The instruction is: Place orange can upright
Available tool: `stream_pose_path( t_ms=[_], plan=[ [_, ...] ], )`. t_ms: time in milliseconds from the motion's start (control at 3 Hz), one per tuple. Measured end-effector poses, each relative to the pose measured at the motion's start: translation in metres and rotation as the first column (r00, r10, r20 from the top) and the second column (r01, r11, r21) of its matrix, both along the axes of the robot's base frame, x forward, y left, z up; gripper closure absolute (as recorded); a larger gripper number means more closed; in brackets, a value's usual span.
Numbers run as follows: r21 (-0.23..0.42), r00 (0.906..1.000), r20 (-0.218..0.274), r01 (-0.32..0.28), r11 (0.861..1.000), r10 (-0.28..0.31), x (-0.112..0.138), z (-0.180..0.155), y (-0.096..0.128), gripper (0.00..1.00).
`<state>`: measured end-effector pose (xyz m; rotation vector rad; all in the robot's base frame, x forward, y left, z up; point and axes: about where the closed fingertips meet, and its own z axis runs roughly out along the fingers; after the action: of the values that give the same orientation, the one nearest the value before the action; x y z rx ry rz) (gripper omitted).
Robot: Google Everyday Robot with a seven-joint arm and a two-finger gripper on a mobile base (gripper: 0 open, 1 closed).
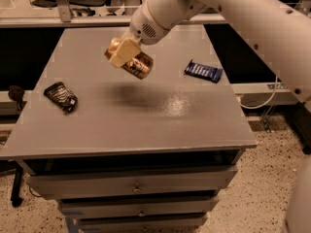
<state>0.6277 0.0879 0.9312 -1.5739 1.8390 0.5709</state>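
Note:
The orange can [137, 64], shiny orange-gold, hangs tilted on its side in the air above the middle of the grey table [131, 115]. My gripper [122, 54] is shut on the can's upper left end, its cream fingers [125, 51] clamped around it. The can casts a dark shadow on the tabletop below. The white arm reaches in from the upper right.
A blue candy bar wrapper [203, 71] lies on the table's right side. A small black-and-white snack bag [60, 96] lies near the left edge. Drawers sit under the table's front edge. A cable hangs by the metal rail at right.

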Motion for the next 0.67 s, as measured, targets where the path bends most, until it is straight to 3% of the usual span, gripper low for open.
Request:
stream_pose_path(
  t_ms=[333,667],
  plan=[
    [0.136,1.0,0.001,-0.004,0.991,0.004,-0.032,0.022,-0.011,1.0],
    [0.261,0.9999,-0.011,0.0,0.965,0.003,-0.052,0.035,-0.022,1.0]
  ],
)
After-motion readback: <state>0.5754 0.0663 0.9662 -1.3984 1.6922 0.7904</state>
